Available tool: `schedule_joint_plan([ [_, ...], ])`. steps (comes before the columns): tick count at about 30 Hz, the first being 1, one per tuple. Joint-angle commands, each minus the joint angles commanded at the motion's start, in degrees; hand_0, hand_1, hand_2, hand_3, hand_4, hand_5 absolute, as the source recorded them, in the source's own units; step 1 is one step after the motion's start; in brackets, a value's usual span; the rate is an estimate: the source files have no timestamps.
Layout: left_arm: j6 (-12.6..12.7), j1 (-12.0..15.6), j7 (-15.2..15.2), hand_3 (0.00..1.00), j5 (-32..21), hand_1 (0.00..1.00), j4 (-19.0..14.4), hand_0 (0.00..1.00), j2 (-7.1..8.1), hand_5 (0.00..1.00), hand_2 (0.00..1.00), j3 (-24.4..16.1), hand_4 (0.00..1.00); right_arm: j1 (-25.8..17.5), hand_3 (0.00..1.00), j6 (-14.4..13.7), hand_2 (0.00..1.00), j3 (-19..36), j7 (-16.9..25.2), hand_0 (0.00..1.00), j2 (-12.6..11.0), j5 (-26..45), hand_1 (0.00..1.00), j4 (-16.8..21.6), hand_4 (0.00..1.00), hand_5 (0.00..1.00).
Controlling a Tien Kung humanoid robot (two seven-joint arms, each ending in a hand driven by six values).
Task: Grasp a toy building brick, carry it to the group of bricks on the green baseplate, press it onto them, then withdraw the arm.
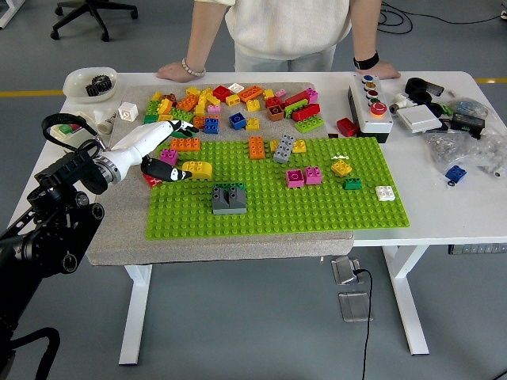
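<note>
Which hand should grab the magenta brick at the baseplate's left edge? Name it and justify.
Left. The left hand already hovers right at the magenta brick, fingers spread. No right arm shows in the head view.

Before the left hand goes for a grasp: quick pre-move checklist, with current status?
1. Left hand placement: over the baseplate's left edge, next to the pink brick and yellow curved brick. Ok.
2. Brick in hand: none, fingers are spread. Ok.
3. Target: the grey brick stack on the green baseplate is unobstructed, with open studs around it. Ok.
4. Person's hands: resting on the table's far edge, away from the baseplate. Ok.
5. Red brick beneath the wrist, partly hidden; could get knocked. Not ok.
6. Right arm: not in view. Cannot tell.
</note>
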Motion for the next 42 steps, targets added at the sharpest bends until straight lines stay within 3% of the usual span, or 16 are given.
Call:
schedule_joint_plan([
  [10, 2.2, -3.2, -1.2, 0.714, 0.0, 0.834, 6.3, 0.904, 0.20, 0.129, 0.737, 4.5, 0.850, 0.0, 0.607, 0.0, 0.674, -0.1, 0.0, 0.738, 0.0, 0.0, 0.634, 0.0, 0.812, 0.522],
  [16, 2.4, -4.6, -0.7, 0.731, 0.0, 0.832, 9.2, 0.900, -0.60, 0.131, 0.741, 6.1, 0.853, 0.3, 0.607, 0.0, 0.674, -0.4, 0.0, 0.738, -0.1, 0.1, 0.634, 0.0, 0.813, 0.523],
  [33, 5.9, -6.9, -1.6, 0.765, 0.0, 0.840, 13.4, 0.897, -1.13, 0.139, 0.746, 9.6, 0.859, 0.4, 0.608, 0.1, 0.674, -0.8, -0.1, 0.738, -0.1, 0.1, 0.634, 0.0, 0.814, 0.523],
  [42, 6.9, -9.2, -2.3, 0.768, -2.2, 0.832, 16.3, 0.891, -0.55, 0.146, 0.741, 16.6, 0.855, 0.6, 0.608, 0.2, 0.674, -1.2, -0.1, 0.738, -0.1, 0.0, 0.634, 0.0, 0.815, 0.525],
])
